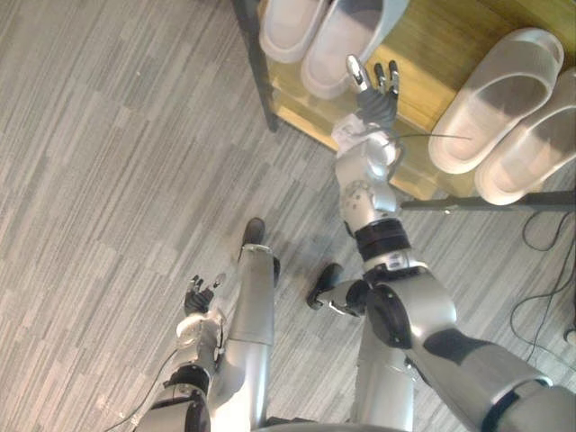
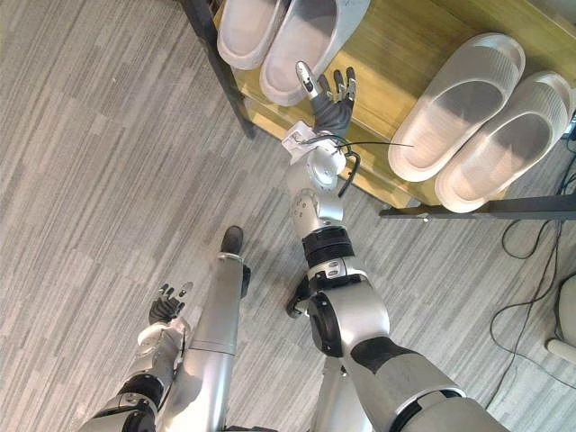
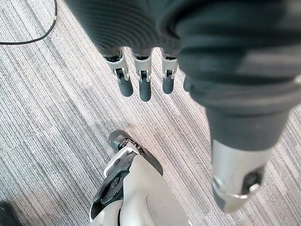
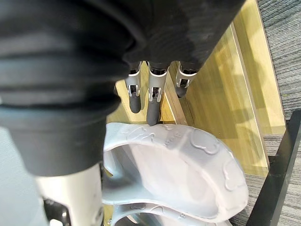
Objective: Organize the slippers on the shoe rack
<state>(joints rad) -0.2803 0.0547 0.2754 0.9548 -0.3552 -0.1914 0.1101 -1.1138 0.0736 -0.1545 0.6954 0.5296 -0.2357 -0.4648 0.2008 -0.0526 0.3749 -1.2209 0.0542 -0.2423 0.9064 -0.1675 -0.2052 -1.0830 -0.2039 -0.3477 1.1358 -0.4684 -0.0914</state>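
pale wood forms the shelf (image 1: 432,54) of the shoe rack (image 1: 409,180), which is carried on a dark frame (image 1: 256,63) and is seen in the left eye view above a grey striped floor (image 1: 108,180). the left pair of slippers (image 1: 346,40), pale grey, is set side by side by the rack's left corner post, and the right pair of slippers (image 1: 495,99) is set side by side on the same shelf, well apart from it. the right hand (image 1: 378,94) is stretched out over the shelf's front edge, just beside the left pair, fingers straight and nothing held. the left hand (image 1: 198,297) is hung low over the floor, well apart from the rack, relaxed and empty. in the right eye view the same layout is seen, with bare wood between the two pairs. in the left wrist view the left hand's fingers (image 3: 145,87) are shown straight above the floor, nothing grasped. in the right wrist view the right hand's fingers (image 4: 151,106) are shown straight over the wood, and one dark tip is seen at the rim of a slipper (image 4: 188,169) of the left pair; whether it touches cannot be told.
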